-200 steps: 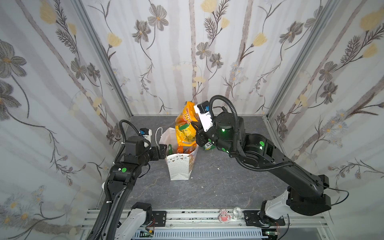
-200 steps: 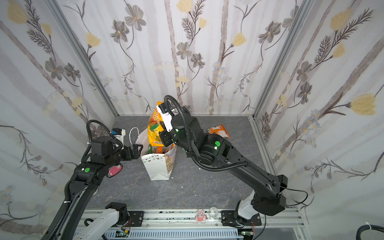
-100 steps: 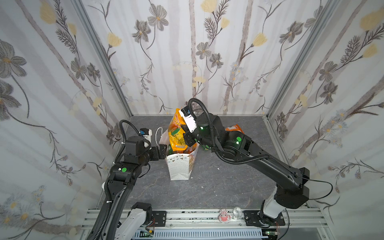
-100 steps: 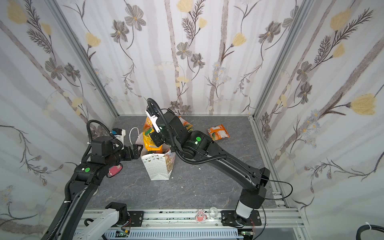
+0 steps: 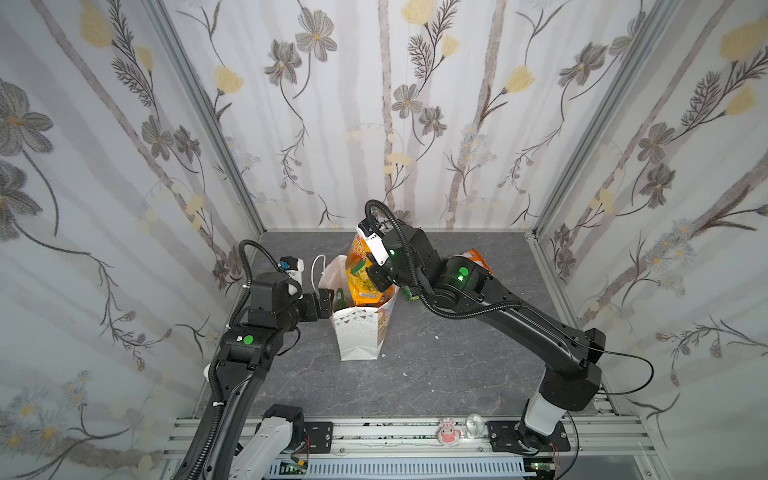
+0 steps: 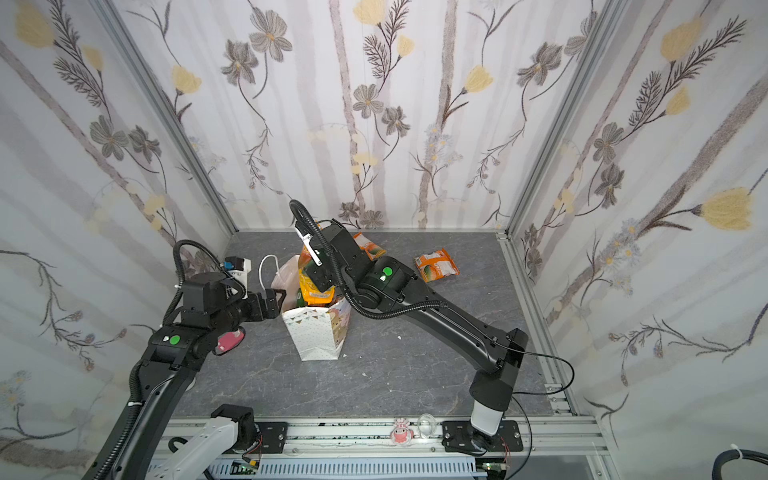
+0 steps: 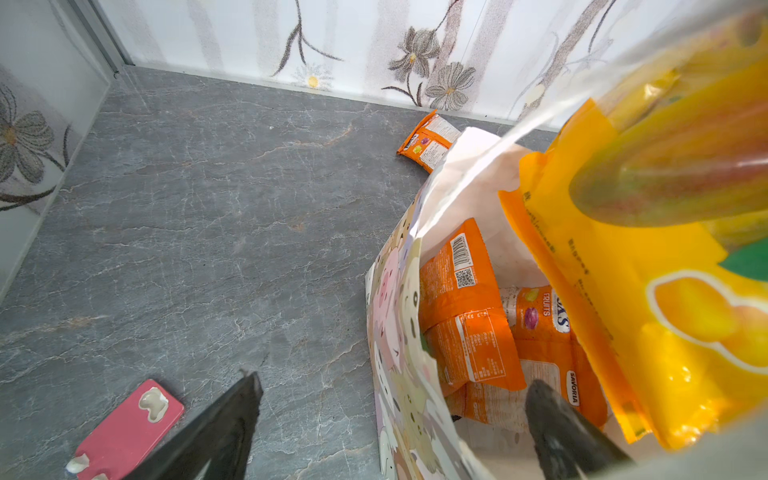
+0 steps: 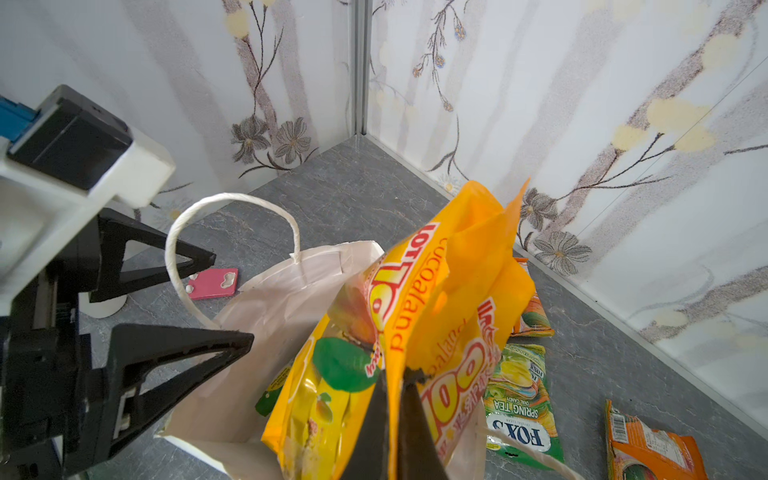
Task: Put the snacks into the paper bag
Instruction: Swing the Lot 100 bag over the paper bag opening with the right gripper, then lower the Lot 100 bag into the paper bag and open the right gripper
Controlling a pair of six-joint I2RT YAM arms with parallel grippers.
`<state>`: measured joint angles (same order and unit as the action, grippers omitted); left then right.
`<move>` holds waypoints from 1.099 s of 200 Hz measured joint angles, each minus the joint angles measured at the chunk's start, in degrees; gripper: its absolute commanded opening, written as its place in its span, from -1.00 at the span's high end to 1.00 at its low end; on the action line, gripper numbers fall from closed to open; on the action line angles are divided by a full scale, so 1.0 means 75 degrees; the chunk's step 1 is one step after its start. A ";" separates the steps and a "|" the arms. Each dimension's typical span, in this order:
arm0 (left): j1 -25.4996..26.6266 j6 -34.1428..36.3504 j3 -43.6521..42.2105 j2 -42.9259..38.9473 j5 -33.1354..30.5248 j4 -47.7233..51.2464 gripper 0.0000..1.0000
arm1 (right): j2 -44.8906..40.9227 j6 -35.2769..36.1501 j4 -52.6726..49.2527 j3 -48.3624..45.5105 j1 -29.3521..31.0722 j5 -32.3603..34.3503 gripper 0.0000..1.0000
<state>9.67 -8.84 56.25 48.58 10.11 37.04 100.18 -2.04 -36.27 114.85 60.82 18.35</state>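
right jaws pinch yellow packet (image 8: 457,291), seen wrist-side and from above.

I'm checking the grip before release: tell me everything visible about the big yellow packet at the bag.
The big yellow packet is glossy, crinkled foil with red lettering and fruit pictures. It stands roughly upright, lower end dipping into the open mouth of the paper bag, top above the rim. The right hand is shut on it, pinching its side edge.

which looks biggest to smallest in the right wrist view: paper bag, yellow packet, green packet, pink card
1. paper bag and yellow packet: look alike; the packet is nearer and hides part of the bag, so unranked
2. green packet
3. pink card
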 measured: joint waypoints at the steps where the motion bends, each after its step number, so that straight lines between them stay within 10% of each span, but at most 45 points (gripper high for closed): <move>1: 0.0000 0.0000 0.0000 0.0000 0.0000 0.0000 -1.00 | 0.0003 0.0003 0.0000 0.0000 0.0000 -0.0003 1.00; 220: 0.0020 -0.0026 0.0015 -0.0020 -0.0376 0.0009 -1.00 | 0.0545 -0.1169 0.0950 -0.1064 -0.0119 -0.0839 1.00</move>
<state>9.82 -9.04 56.36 48.42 7.29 37.10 104.27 -10.81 -29.15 106.87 59.92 12.05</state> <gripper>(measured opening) 0.998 0.049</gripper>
